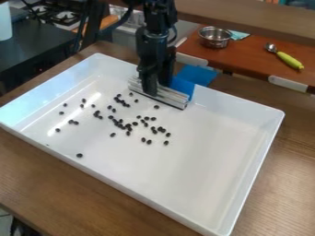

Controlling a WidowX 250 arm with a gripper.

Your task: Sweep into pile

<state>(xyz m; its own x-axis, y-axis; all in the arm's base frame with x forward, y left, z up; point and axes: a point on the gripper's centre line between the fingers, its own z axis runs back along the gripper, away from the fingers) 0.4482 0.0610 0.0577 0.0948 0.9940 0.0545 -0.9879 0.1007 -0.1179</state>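
Note:
The black gripper [157, 85] hangs over the back of the white tray [246, 113], shut on a pale ridged sweeping tool [169, 97]. The tool's dark lower edge is down at the tray floor, near the back wall. Small dark beans [117, 122] lie scattered over the left and middle of the tray, in front of the tool. Several sit close together near the middle, others lie apart. One lone bean [79, 155] is nearest the front left wall.
A blue piece [197, 75] is at the tray's back wall. Behind, on a reddish-brown surface, are a metal bowl [215, 38] and a spoon with a green handle [289, 60]. A stove [58, 14] stands at the back left. The tray's raised walls surround the beans.

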